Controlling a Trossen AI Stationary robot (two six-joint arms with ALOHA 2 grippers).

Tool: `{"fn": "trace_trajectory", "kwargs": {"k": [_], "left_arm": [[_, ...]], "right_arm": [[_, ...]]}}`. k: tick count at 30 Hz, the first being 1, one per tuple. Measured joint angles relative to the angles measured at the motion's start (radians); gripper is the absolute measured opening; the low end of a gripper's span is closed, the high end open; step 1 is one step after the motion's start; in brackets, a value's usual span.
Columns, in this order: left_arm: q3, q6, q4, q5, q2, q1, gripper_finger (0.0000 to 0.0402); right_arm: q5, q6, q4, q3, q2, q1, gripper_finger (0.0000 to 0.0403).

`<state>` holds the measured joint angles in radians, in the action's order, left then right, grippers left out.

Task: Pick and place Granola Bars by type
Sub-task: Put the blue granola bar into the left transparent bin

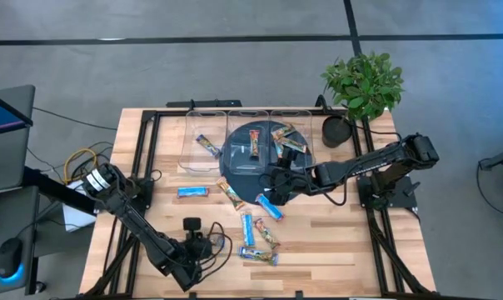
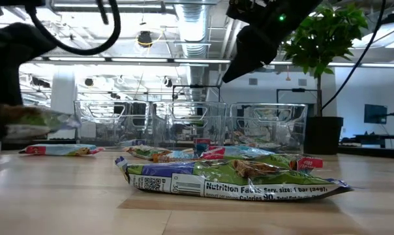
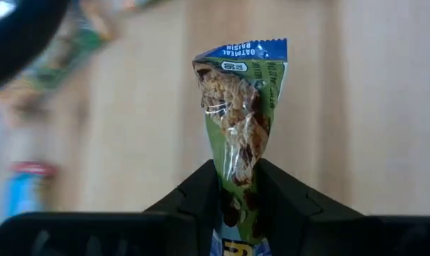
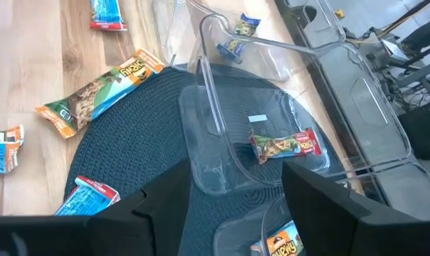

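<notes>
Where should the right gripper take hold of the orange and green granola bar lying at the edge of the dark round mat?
Across its middle, from straight above. The orange and green bar lies flat and slanted by the dark mat, so the fingers should straddle its narrow width, with the wrist turned to match. Both long sides look clear. The right gripper is open nearby.
</notes>
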<state>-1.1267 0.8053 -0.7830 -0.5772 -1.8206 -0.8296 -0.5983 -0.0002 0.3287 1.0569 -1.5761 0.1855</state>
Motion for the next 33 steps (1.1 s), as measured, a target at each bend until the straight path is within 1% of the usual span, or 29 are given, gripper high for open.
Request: {"fn": "trace_trajectory", "kwargs": {"k": [3,6,9,11,13,14,15,17,20,24,29,33], "left_arm": [[-0.051,0.059,-0.125,-0.111,0.001,0.007,0.0088],[-0.103,0.164,-0.325,-0.207,0.001,0.026,0.0087],[-0.154,0.299,-0.524,-0.299,0.001,0.061,0.0081],[-0.175,0.391,-0.68,-0.336,0.002,0.091,0.0076],[-0.192,0.476,-0.787,-0.368,0.003,0.131,0.007],[-0.193,0.501,-0.795,-0.385,0.005,0.157,0.0067],[-0.193,0.494,-0.788,-0.403,0.01,0.184,0.0065],[-0.191,0.409,-0.772,-0.426,0.03,0.243,0.0062],[-0.201,0.34,-0.757,-0.456,0.042,0.351,0.006],[-0.199,0.275,-0.79,-0.471,0.048,0.495,0.0059],[-0.199,0.178,-0.773,-0.482,0.047,0.671,0.0059],[-0.199,0.121,-0.74,-0.482,0.047,0.788,0.0059]], "right_arm": [[0.0,0.004,0.01,0.0,0.0,0.0,0.0214],[0.0,0.009,0.013,0.0,0.0,0.0,0.0214],[0.0,0.01,0.013,0.0,0.0,0.0,0.0214],[0.0,0.015,0.013,0.0,0.0,0.0,0.0214],[0.0,0.026,0.013,0.0,0.0,0.0,0.0214],[0.0,0.027,0.013,0.0,0.0,0.0,0.0214],[0.0,0.027,0.013,0.0,0.0,0.0,0.0214],[-0.001,0.028,0.009,0.0,0.0,0.0,0.0214],[-0.002,0.028,0.006,0.0,0.0,0.0,0.0214],[-0.002,0.031,0.008,0.0,0.0,-0.004,0.0214],[-0.002,0.034,0.015,0.0,0.0,-0.004,0.0214],[-0.002,0.035,0.015,0.0,0.0,-0.004,0.0214]]}}
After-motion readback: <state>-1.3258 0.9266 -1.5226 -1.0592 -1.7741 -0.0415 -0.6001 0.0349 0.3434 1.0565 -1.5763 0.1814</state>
